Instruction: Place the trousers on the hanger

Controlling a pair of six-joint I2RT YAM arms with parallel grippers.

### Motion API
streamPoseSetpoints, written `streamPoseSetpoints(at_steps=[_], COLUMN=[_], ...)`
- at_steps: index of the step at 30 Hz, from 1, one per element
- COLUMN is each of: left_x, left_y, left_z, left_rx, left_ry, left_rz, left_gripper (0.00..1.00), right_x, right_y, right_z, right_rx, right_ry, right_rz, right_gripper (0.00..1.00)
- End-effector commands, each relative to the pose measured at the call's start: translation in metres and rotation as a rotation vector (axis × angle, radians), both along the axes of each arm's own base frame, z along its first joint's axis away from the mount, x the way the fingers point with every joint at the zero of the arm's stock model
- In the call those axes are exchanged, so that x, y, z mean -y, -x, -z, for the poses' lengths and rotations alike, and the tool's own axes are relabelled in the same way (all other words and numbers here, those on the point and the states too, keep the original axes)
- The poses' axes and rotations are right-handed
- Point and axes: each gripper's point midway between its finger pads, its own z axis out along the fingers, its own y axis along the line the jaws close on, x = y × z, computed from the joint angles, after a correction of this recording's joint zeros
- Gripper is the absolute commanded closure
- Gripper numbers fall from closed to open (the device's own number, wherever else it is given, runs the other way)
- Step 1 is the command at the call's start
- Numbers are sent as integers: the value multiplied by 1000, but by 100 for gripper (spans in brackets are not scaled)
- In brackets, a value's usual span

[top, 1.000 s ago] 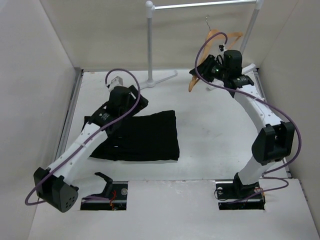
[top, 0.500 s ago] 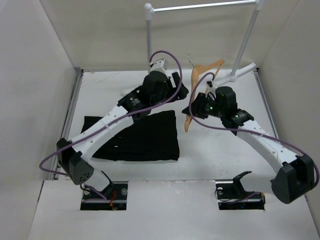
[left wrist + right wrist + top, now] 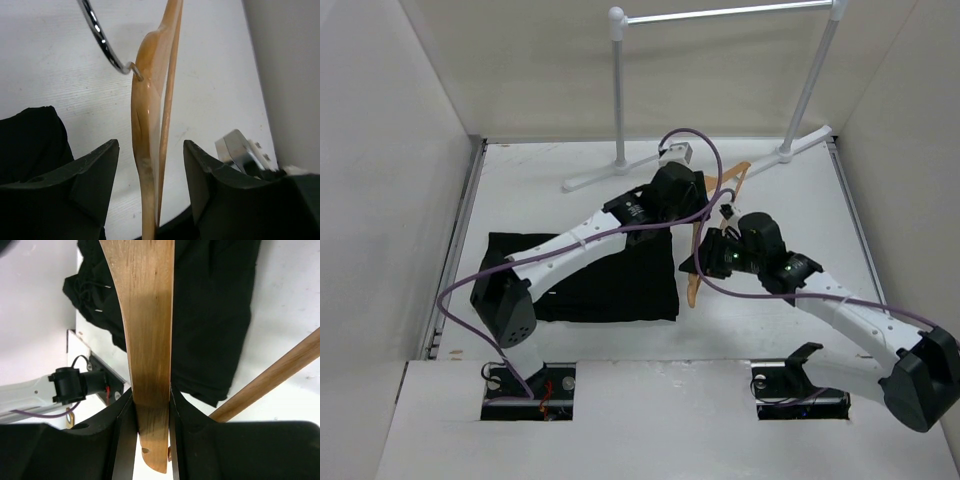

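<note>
The black trousers point(image 3: 605, 275) lie folded flat on the table at the left; they also show in the right wrist view point(image 3: 215, 315). My right gripper point(image 3: 705, 262) is shut on one shoulder end of the tan wooden hanger point(image 3: 703, 235), holding it just right of the trousers; the clamped wood point(image 3: 150, 340) fills that wrist view. My left gripper point(image 3: 705, 200) is open with its jaws on either side of the hanger's upper part point(image 3: 147, 130), not touching it. The metal hook point(image 3: 102, 42) points toward the left wrist camera.
A grey metal rail stand point(image 3: 720, 12) stands at the back, its feet point(image 3: 610, 170) on the table. White walls close in left, right and behind. The arm bases and two slots are at the near edge point(image 3: 530, 385).
My right arm has carried the hanger down and nearer, to the right edge of the trousers. My left arm has swung right from over the trousers, so its jaws now straddle the hanger.
</note>
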Motion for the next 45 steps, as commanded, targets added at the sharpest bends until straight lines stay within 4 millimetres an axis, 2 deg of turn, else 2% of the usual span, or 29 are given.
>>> streamPoseSetpoints(at_steps=[1, 3, 5, 7, 9, 11, 14, 16, 18, 20, 21, 22, 23, 26, 31, 35, 45], left_x=[6, 8, 9, 8, 6, 4, -2, -6, -12, -20, -24, -29, -34, -48, -68, -79, -95], left_y=[-13, -16, -16, -12, -6, 3, 15, 21, 27, 32, 35, 38, 40, 47, 56, 60, 60], left_z=[-26, -26, -27, -25, -21, -14, -5, 2, 12, 22, 25, 30, 35, 52, 79, 95, 117], left_rx=[91, 98, 110, 113, 116, 113, 108, 103, 96, 92, 93, 94, 96, 89, 66, 54, 28], left_ry=[30, 31, 32, 25, 25, 43, 87, 106, 114, 117, 119, 118, 117, 108, 88, 70, 59], left_rz=[-49, -64, -76, -92, -112, -135, -182, -205, -234, -259, -272, -282, -293, -319, -363, -382, -417], left_gripper=[51, 61, 79, 91, 95, 98, 99, 100, 100, 100, 100, 100, 100, 100, 100, 100, 99], right_x=[-7, -6, -2, 7, 18, 28, 38, 48, 57, 62, 61, 59, 55, 34, 7, -14, -40], right_y=[-4, 2, 9, 14, 20, 27, 39, 39, 35, 31, 28, 24, 18, 0, -34, -47, -88], right_z=[-27, -23, -15, -3, 8, 12, -1, -7, -12, -9, -5, 0, 3, 12, 28, 28, 59], right_rx=[109, 94, 77, 53, 37, 25, 50, 65, 72, 67, 59, 43, 40, 51, 67, 131, 131], right_ry=[-68, -66, -48, -24, 2, 16, -1, -7, -15, -20, -15, -7, -1, 29, 35, 24, 102], right_rz=[4, -4, 0, 28, 62, 87, 94, 123, 157, 175, 179, 179, 176, 150, 140, 97, 65], right_gripper=[78, 78, 78, 77, 71, 58, 41, 39, 41, 56, 67, 78, 83, 87, 75, 66, 48])
